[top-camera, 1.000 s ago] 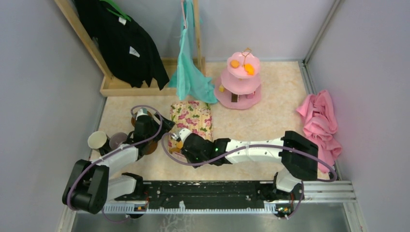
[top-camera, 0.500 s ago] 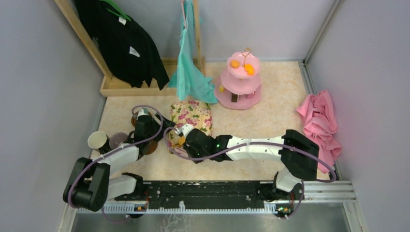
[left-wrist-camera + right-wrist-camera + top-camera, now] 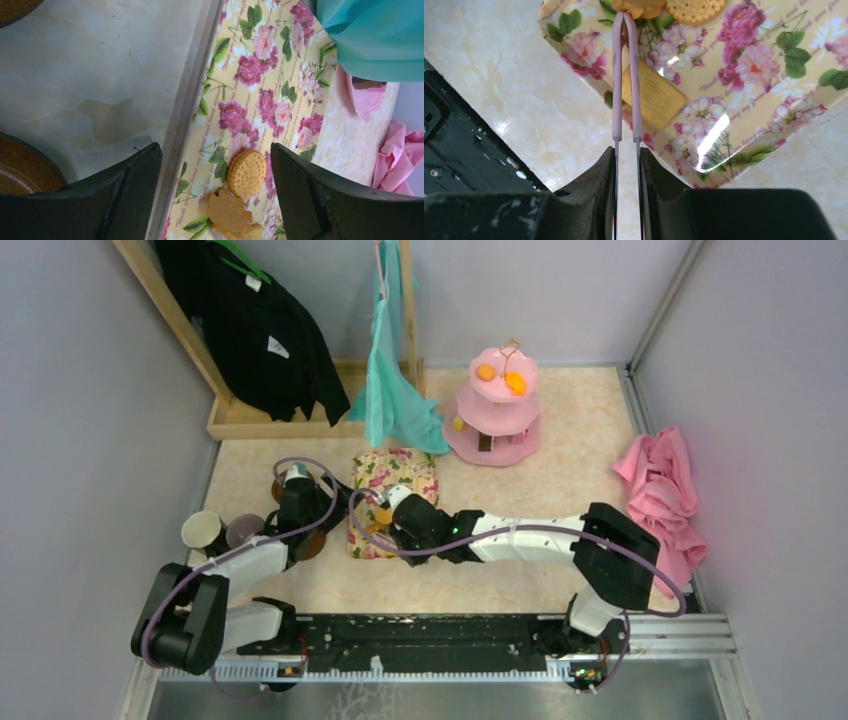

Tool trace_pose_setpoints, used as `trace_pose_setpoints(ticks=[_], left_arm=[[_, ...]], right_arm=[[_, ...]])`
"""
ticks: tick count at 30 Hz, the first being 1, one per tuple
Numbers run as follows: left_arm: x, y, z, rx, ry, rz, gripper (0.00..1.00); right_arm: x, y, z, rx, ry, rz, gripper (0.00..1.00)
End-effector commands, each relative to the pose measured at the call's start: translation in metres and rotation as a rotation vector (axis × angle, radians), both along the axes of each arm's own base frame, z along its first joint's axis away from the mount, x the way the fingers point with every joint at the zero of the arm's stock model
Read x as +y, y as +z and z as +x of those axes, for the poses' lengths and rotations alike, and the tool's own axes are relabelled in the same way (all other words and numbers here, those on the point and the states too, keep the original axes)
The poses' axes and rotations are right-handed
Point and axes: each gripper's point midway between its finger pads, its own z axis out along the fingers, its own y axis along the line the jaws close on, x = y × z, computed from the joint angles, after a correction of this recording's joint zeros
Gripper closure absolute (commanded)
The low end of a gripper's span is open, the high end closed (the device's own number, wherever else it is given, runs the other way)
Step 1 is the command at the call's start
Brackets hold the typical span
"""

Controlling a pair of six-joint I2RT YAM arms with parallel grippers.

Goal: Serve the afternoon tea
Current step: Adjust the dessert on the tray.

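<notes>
The orange scalloped biscuit (image 3: 639, 5) lies on the flowered tray (image 3: 749, 75), just beside a round one (image 3: 696, 10) — the tips of my pink tongs (image 3: 626, 75) reach it. My right gripper (image 3: 627, 155) squeezes the tongs; my left gripper (image 3: 215, 147) stands wide open, holding nothing.

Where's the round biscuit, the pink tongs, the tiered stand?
round biscuit (image 3: 246, 172), left wrist view, its middle.
pink tongs (image 3: 616, 80), right wrist view, left prong.
pink three-tier stand (image 3: 465, 445), top external view, bottom tier's rim.

Your right hand (image 3: 626, 155): clamped on pink tongs (image 3: 625, 75) | tips: meeting orange snack (image 3: 639, 6) | floral tray (image 3: 769, 100): rectangular biscuit (image 3: 656, 97) under the tongs
</notes>
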Motion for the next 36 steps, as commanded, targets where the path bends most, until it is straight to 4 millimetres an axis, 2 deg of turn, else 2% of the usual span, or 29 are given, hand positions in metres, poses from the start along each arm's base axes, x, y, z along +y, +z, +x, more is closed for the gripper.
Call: trace_pose_setpoints(ticks=[1, 16, 20, 24, 28, 30, 36], left_arm=[[-0.004, 0.011, 0.009, -0.04, -0.004, -0.021, 0.15], [-0.005, 0.005, 0.01, -0.03, -0.012, -0.022, 0.15], [-0.006, 0.003, 0.011, -0.026, -0.016, -0.025, 0.15], [-0.007, 0.002, 0.011, -0.025, -0.017, -0.023, 0.15], [-0.006, 0.002, 0.013, -0.027, -0.013, -0.02, 0.15], [-0.006, 0.003, 0.013, -0.029, -0.012, -0.02, 0.15], [-0.006, 0.004, 0.012, -0.033, -0.011, -0.022, 0.15]], right_arm=[[0.005, 0.007, 0.021, -0.022, -0.04, 0.06, 0.81], [-0.026, 0.006, 0.093, -0.031, -0.174, 0.072, 0.81], [-0.032, -0.007, 0.11, -0.02, -0.199, 0.047, 0.81], [-0.037, -0.004, 0.124, -0.042, -0.223, 0.038, 0.82], [-0.034, 0.014, 0.121, -0.062, -0.206, 0.072, 0.82], [-0.038, 0.032, 0.117, -0.093, -0.208, 0.087, 0.82], [-0.045, 0.061, 0.085, -0.142, -0.172, 0.073, 0.82]])
